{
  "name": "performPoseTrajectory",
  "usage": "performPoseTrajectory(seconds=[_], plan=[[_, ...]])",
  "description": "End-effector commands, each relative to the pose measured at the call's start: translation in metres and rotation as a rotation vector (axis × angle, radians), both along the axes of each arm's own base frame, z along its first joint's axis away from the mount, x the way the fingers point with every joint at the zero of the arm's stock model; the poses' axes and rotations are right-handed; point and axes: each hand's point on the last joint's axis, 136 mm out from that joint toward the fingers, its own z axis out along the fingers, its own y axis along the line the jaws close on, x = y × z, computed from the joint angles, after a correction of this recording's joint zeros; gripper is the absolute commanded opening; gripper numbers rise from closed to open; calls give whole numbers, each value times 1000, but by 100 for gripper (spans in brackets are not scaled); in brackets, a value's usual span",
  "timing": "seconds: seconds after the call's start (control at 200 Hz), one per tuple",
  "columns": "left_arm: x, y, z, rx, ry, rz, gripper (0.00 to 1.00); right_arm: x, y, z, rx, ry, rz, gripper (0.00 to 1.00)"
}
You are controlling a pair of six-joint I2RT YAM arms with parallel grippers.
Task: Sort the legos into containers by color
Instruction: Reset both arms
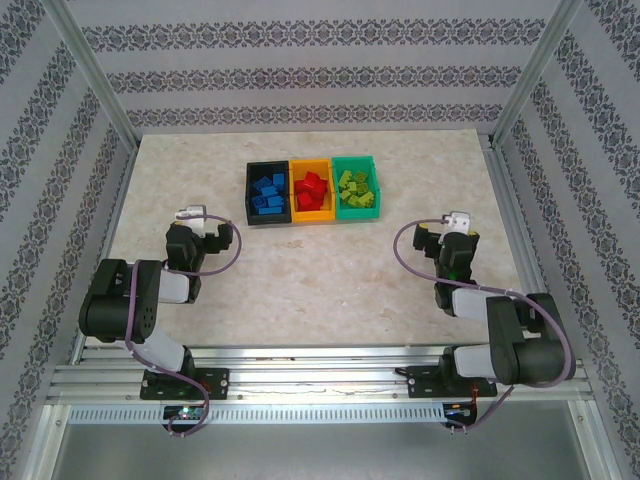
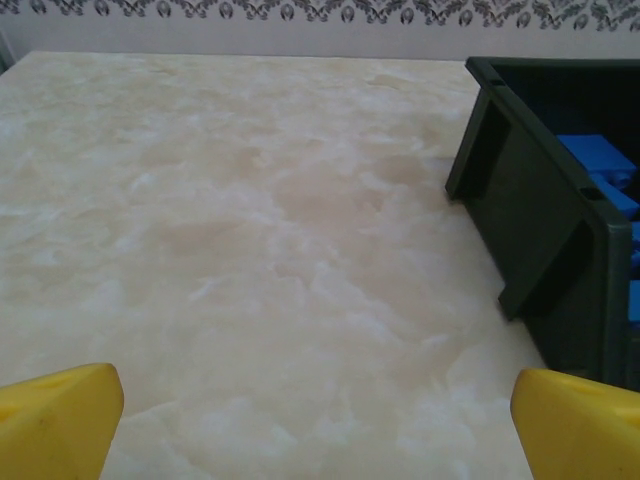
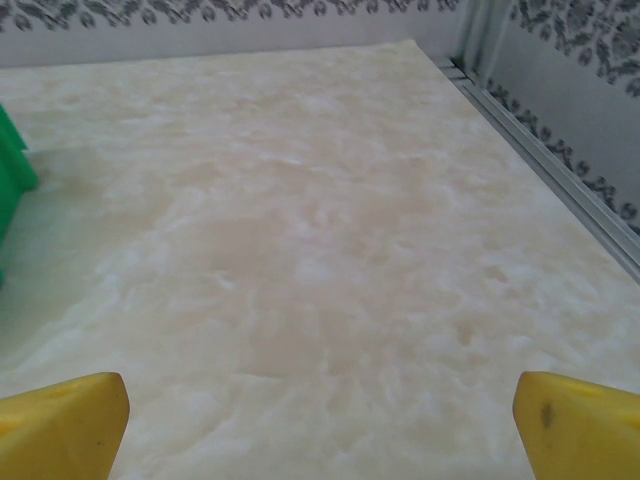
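Three joined bins stand at the table's back middle. The black bin [image 1: 250, 186] holds blue legos [image 1: 267, 193], the orange-yellow bin [image 1: 325, 173] holds red legos [image 1: 311, 190], and the green bin [image 1: 378, 180] holds lime green legos [image 1: 356, 190]. My left gripper [image 1: 203, 226] rests low, left of the bins, open and with nothing in it. My right gripper [image 1: 450, 234] sits to the bins' right, also open with nothing in it. In the left wrist view the black bin [image 2: 530, 220] with blue legos [image 2: 600, 160] lies ahead to the right, beyond the yellow fingertips [image 2: 60, 420]. A corner of the green bin [image 3: 12, 170] shows at the left of the right wrist view.
Patterned walls and metal frame posts [image 1: 90, 75] close in the marble table [image 1: 330, 280] on three sides. A metal rail [image 3: 545, 160] runs along the table's right edge. Both arms' bases stand on the rail at the near edge.
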Motion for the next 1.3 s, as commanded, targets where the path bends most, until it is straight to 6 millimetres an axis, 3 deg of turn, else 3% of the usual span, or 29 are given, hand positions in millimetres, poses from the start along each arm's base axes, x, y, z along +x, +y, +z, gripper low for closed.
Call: performPoseTrajectory(seconds=[0.0, 0.02, 0.08, 0.155, 0.215, 1.294], plan=[[1, -3, 1, 12, 11, -37, 99, 11, 21, 15, -15, -132, 138, 98], [1, -3, 1, 12, 10, -38, 99, 13, 24, 9, -17, -127, 160, 98], [2, -4, 1, 11, 11, -41, 99, 23, 34, 17, -18, -172, 212, 98], [1, -4, 0, 12, 14, -46, 99, 29, 29, 5, -10, -47, 192, 98], [1, -4, 0, 12, 12, -46, 99, 33, 25, 2, -3, -53, 159, 98], [1, -4, 0, 12, 14, -46, 99, 32, 31, 8, -47, -76, 167, 98]])
